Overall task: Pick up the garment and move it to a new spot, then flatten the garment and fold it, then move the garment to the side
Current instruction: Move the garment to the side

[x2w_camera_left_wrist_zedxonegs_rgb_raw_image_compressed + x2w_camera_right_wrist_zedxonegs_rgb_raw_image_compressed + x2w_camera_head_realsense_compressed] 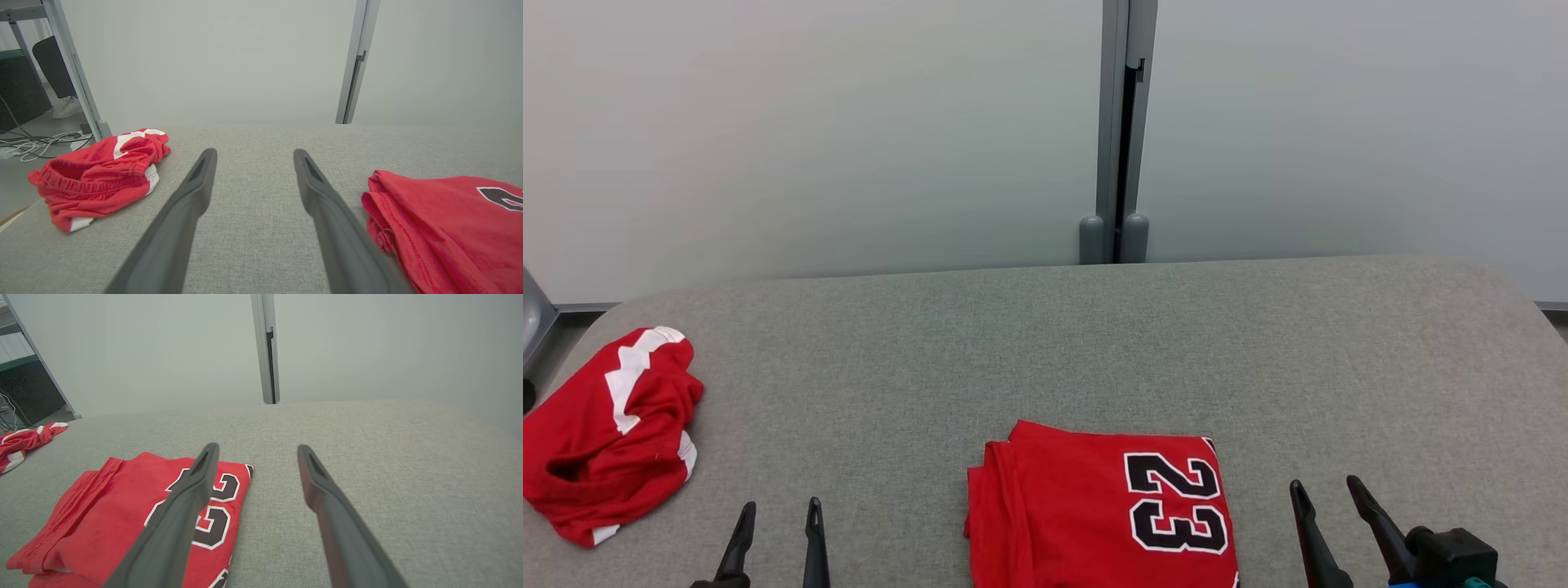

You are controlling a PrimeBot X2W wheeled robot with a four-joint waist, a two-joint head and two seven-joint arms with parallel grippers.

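Evidently the jersey (1062,514) at six o'clock is folded, so I judge only the move aside remains; my left fingers (813,523) and right fingers (1308,523) gape empty.

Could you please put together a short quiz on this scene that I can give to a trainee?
1. True or false: the left gripper and the right gripper are both shut on the folded jersey.
2. Which number does the folded jersey show? A 32, B 23, C 45.
3. Which gripper is nearer the crumpled red-and-white garment on the grey table?
Key: 1 false, both are open and hold nothing; 2 B; 3 the left gripper.
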